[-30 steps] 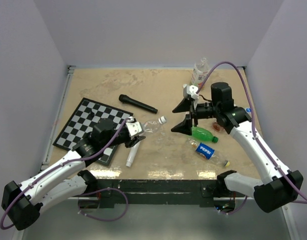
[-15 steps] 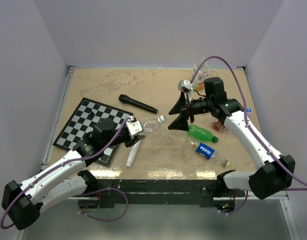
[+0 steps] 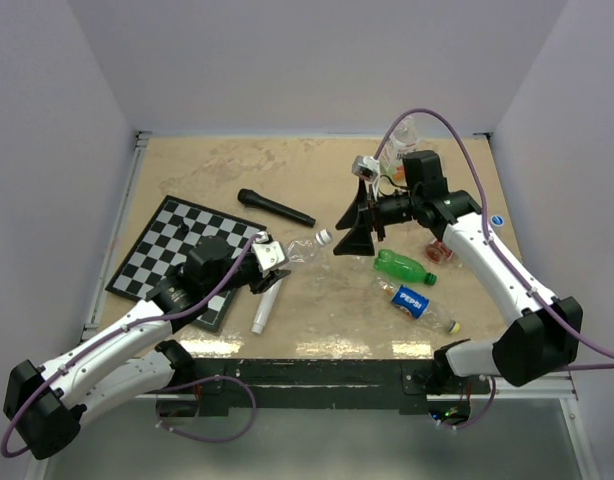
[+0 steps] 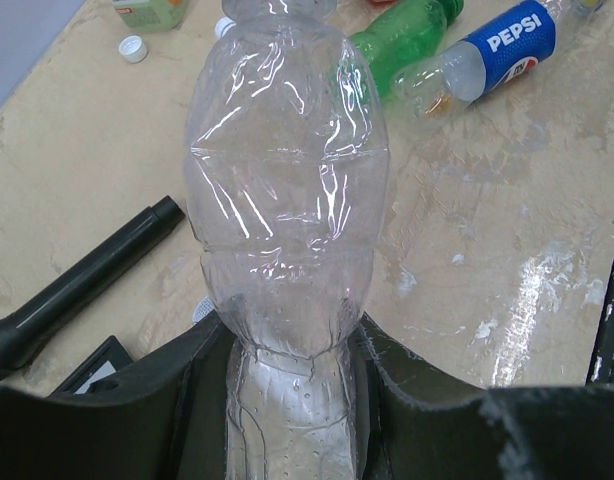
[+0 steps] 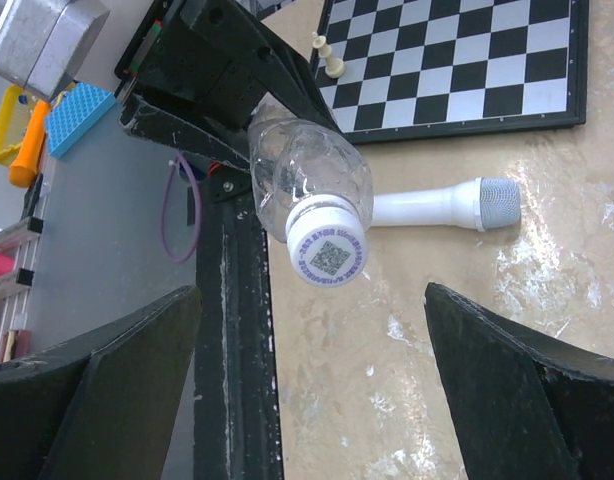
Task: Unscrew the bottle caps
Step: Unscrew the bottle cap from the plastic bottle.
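My left gripper [image 4: 292, 400] is shut on the base of a clear crumpled bottle [image 4: 287, 190] and holds it off the table. In the top view this bottle [image 3: 301, 251] points its white cap [image 3: 325, 238] at my right gripper [image 3: 353, 222]. The right gripper [image 5: 312, 380] stands open, and the white cap [image 5: 327, 252], printed with a code, sits just beyond its fingertips without touching them. A green bottle [image 3: 405, 267] and a Pepsi bottle [image 3: 417, 302] lie capped on the table. One loose white cap [image 4: 133, 48] and a blue cap [image 3: 496, 221] lie apart.
A chessboard [image 3: 167, 252] lies at the left under my left arm. A black microphone [image 3: 275, 208] lies behind it and a white microphone [image 3: 262, 312] near the front edge. An upright bottle [image 3: 397, 150] stands at the back behind my right arm.
My right arm has swung left and back, bringing its open jaws up to the cap end of the held bottle. The left arm and its bottle have stayed put.
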Controlling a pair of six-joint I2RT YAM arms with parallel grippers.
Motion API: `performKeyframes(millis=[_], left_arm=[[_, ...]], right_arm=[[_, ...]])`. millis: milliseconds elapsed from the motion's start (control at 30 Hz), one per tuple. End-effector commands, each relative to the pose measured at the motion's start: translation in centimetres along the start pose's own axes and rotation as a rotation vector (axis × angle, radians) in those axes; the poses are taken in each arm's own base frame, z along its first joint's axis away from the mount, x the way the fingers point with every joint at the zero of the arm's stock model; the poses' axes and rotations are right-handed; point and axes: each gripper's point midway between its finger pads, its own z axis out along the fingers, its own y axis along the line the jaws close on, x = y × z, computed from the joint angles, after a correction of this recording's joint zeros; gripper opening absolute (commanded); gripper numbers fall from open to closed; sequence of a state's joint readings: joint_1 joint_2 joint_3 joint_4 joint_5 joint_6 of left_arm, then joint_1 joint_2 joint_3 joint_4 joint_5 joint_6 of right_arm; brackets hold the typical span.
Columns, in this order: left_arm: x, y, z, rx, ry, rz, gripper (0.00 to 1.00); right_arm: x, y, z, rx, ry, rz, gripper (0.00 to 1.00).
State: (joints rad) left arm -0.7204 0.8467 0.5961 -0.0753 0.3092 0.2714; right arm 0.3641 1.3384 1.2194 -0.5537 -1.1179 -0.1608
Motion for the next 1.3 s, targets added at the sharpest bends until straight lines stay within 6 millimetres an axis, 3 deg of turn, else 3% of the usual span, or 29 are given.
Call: performKeyframes(millis=[0, 333, 667, 1100, 1267], left_arm=[[-1.7, 0.7, 0.2, -0.022, -0.052, 0.005, 0.00], [-1.5, 0.6, 0.3, -0.018, -0.044, 0.003, 0.00], [-1.4, 0.7, 0.4, -0.020, -0.041, 0.001, 0.00], [-1.8, 0.6, 0.1, -0.016, -0.055, 0.003, 0.00], [-1.8, 0.6, 0.1, -0.020, -0.056, 0.005, 0.00]], right_arm=[[-1.2, 0.0, -0.2, -0.008, 0.018, 0.010, 0.98], [-0.6, -0.6, 0.5, -0.021, 0.087, 0.046, 0.97], [-0.6, 0.5, 3.5, -0.071, 0.127, 0.058, 0.92], [-2.3, 0.7, 2.0, -0.005, 0.073, 0.025, 0.87], [-2.5, 0.4, 1.8, 0.004, 0.062, 0.034, 0.79]])
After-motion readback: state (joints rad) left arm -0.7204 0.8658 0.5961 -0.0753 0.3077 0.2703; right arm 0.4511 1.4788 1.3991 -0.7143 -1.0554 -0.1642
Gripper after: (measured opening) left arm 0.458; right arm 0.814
